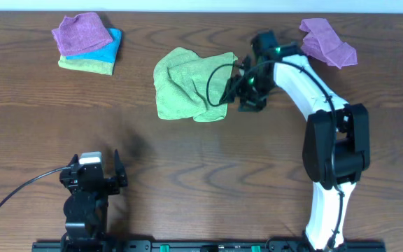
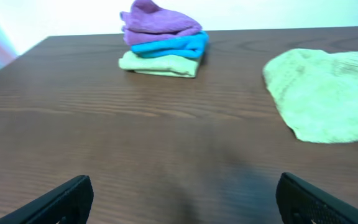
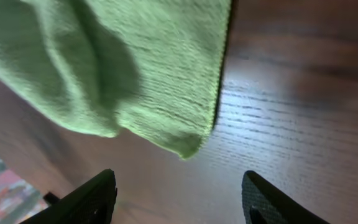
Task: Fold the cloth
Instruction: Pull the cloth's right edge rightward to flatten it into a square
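Note:
A crumpled light green cloth (image 1: pixel 187 84) lies on the wooden table at centre back. It also shows in the left wrist view (image 2: pixel 328 93) and in the right wrist view (image 3: pixel 123 68), where one corner points toward the fingers. My right gripper (image 1: pixel 240 87) is open and empty, just off the cloth's right edge (image 3: pixel 179 199), not touching it. My left gripper (image 1: pixel 93 175) is open and empty near the table's front left (image 2: pixel 182 199), far from the cloth.
A stack of folded cloths, purple on blue on green (image 1: pixel 87 43), sits at the back left; it also shows in the left wrist view (image 2: pixel 163 40). A loose purple cloth (image 1: pixel 327 43) lies at the back right. A black cable loops over the green cloth.

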Tool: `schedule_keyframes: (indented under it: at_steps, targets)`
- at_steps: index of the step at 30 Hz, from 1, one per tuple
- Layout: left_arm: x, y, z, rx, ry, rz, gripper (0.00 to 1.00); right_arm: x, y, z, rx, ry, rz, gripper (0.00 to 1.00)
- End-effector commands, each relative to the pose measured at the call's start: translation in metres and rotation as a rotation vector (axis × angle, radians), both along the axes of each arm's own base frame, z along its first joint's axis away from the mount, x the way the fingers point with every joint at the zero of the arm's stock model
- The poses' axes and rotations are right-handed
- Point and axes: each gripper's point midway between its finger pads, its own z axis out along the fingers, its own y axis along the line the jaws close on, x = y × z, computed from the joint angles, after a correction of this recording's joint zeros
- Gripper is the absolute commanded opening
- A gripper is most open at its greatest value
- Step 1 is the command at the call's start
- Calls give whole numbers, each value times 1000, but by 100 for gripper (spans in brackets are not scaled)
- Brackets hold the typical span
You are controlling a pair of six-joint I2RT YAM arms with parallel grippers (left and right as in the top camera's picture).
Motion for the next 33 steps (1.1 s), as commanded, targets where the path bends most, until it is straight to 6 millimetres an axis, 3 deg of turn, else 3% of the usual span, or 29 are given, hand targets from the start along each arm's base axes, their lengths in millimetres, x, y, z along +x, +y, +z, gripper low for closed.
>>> schedule_keyframes:
  at_steps: [1, 6, 13, 20, 24, 28, 33]
  targets:
    - [-1, -17, -13, -29, 35, -94, 95, -8, 7, 1, 44, 22, -22, 65]
    - [-1, -29, -13, -53, 35, -162, 95, -15, 11, -13, 81, 52, -46, 66]
    - [-1, -30, -12, -157, 32, -130, 95, -15, 15, -24, 106, 54, -84, 64]
    - [-2, -37, -13, -446, 34, -75, 95, -14, 34, -23, 121, 19, -59, 63]
    - [-2, -37, -12, -449, 34, -76, 95, -16, 38, -27, 78, 16, -60, 59]
    - [2, -21, -5, -423, -19, 9, 95, -16, 36, -31, 41, 4, -60, 55]
    - [2, -25, -5, -453, -15, -10, 95, -14, 31, -34, 6, -5, -74, 54]
